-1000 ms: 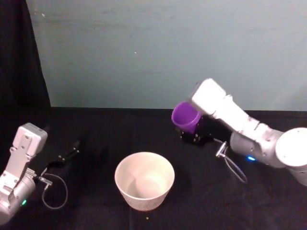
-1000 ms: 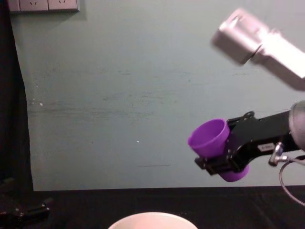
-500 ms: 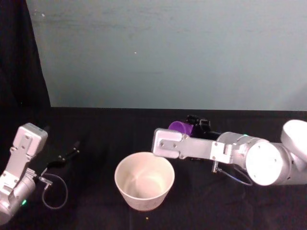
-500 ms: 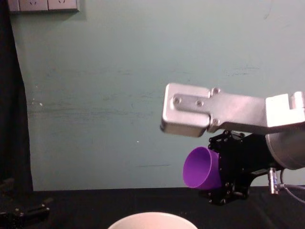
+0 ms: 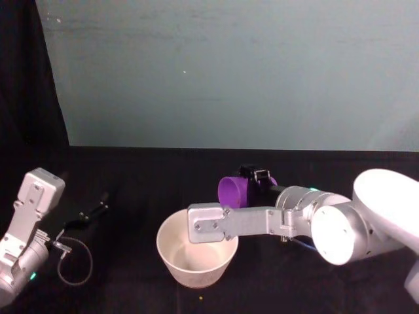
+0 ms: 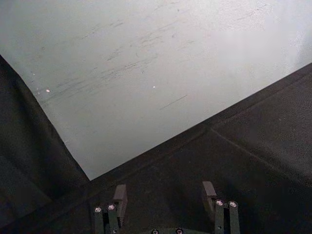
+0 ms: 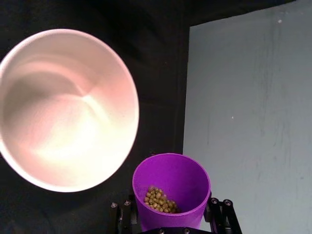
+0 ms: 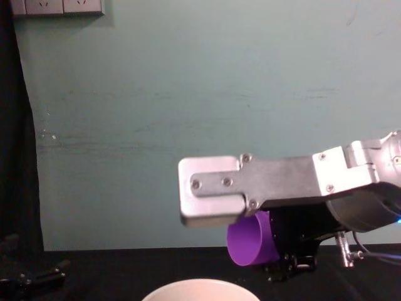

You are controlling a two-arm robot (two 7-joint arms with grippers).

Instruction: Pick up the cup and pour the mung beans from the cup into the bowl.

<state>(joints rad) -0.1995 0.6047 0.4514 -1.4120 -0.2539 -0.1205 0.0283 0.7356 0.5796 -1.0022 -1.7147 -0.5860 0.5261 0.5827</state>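
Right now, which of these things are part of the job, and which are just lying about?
In the job: purple cup, tipped sideways; mung beans inside it; white bowl; right gripper holding the cup.
Just there: left gripper, parked open at the left; cable loop; wall sockets.

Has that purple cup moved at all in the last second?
Yes. Held in the right claw, the cup has dropped and swung left toward the bowl, tipping onto its side. The left claw is parked far left.

Reaching inward, right end effector clamped; left end effector parked (jaws apart).
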